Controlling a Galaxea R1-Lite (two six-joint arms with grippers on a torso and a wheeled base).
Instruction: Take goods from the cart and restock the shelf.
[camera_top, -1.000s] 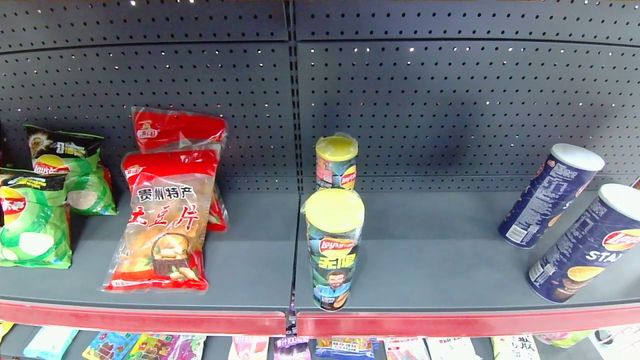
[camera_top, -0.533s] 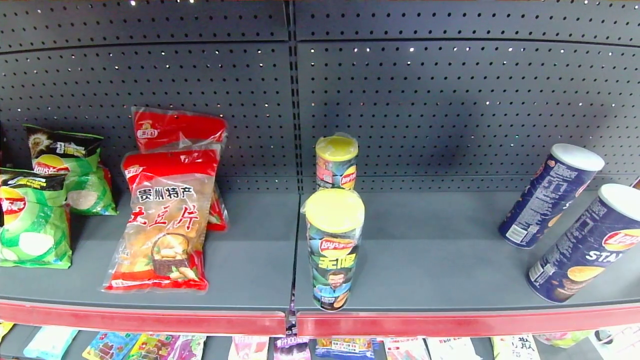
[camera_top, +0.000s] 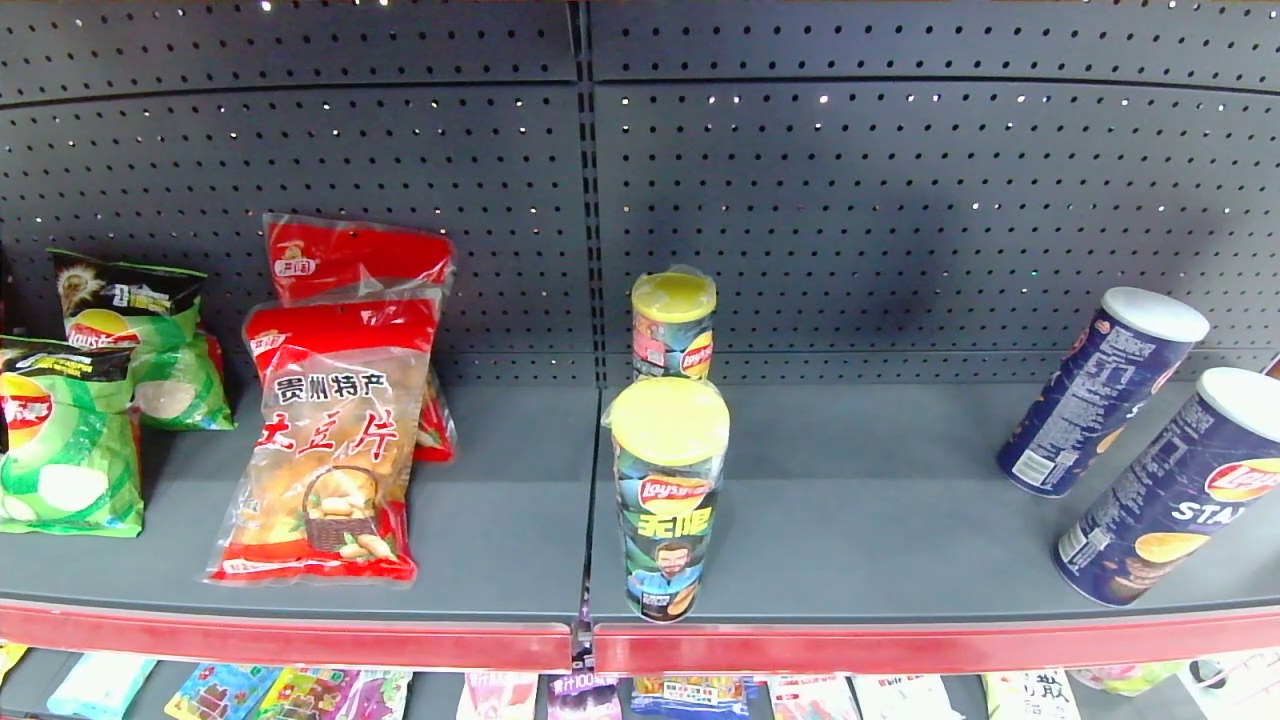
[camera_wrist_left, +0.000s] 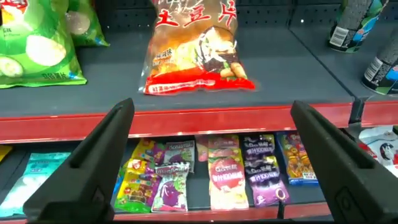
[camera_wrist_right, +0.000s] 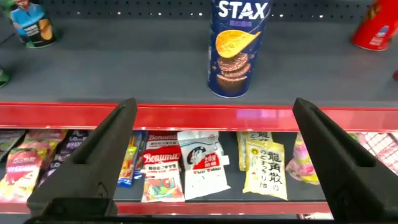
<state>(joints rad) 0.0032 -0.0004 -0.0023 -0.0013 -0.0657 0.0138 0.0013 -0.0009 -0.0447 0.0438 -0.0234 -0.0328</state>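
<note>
Shelf (camera_top: 850, 520) stands close before us, its front green chip bag (camera_top: 65, 445) and nearer blue can (camera_top: 1170, 490) cut off by our head view's edges. Our left gripper (camera_wrist_left: 211, 165) and right gripper (camera_wrist_right: 211, 162) hang before its front, both spread wide and holding nothing.

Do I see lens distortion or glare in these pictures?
Head view: the red shelf edge bows, the blue cans seem to lean outward, light glints through the pegboard holes, the red bag's plastic shines. Wrist views: the edge runs straight.
</note>
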